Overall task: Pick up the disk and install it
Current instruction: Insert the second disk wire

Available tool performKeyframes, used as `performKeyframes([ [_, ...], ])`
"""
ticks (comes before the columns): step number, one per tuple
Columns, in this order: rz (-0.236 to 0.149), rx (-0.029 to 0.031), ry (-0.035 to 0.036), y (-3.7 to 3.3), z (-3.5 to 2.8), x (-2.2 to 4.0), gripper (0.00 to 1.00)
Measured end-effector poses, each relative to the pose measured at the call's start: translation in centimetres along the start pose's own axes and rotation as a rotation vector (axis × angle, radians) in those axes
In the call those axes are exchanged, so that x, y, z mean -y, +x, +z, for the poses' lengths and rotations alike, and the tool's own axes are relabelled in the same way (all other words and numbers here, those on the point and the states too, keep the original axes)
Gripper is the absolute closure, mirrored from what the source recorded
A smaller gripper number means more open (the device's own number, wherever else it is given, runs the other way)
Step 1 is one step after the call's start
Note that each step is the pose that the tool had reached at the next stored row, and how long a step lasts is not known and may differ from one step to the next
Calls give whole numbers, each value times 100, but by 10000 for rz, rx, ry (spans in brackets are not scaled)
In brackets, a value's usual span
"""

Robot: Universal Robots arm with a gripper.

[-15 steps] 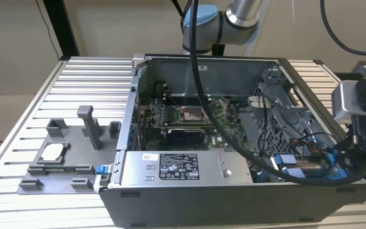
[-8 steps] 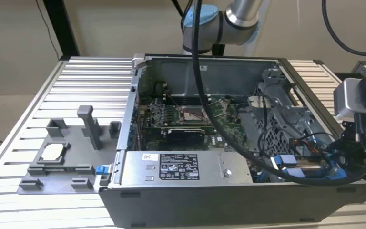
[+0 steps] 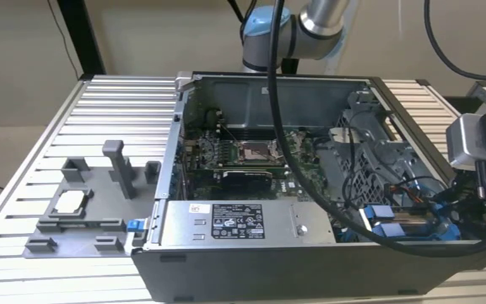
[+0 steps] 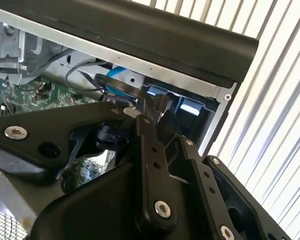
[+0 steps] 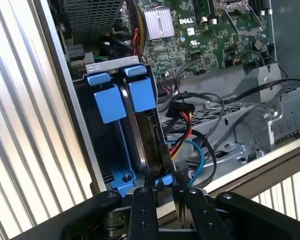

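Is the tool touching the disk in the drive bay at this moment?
Touching. In the first wrist view the tool has its two fingers closed on the near edge of the disk, which stands on edge in the blue-bracketed drive bay.

A ribbed aluminium table [image 3: 99, 114] carries an open computer case [image 3: 311, 266] and a grey fixture tray [image 3: 83, 215]. The tray lies just beside the case, on the exterior view's left of it. Bare slats stretch behind the tray.

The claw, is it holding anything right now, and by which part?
It looks so: in the first wrist view the claw seems closed on the end edge of the disk, which stands on edge in the blue-bracketed drive bay.
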State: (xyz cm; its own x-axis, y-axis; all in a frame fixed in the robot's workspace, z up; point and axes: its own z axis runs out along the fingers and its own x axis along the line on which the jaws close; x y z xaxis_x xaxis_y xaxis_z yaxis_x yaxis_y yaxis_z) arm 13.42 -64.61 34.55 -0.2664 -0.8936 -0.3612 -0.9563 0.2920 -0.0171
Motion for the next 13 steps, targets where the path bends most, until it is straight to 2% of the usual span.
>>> performKeyframes([
  [3,-3,0,-2,-2,-2,1,0],
  [4,0,16,-7,-6,-8,1,0],
  [5,8,85,-27,-8,-15,1,0],
  [7,46,383,-110,3,-26,5,0],
  [10,82,669,-189,39,-47,17,0],
  [11,88,713,-201,44,-49,19,0],
  [13,93,755,-214,54,-53,22,0],
])
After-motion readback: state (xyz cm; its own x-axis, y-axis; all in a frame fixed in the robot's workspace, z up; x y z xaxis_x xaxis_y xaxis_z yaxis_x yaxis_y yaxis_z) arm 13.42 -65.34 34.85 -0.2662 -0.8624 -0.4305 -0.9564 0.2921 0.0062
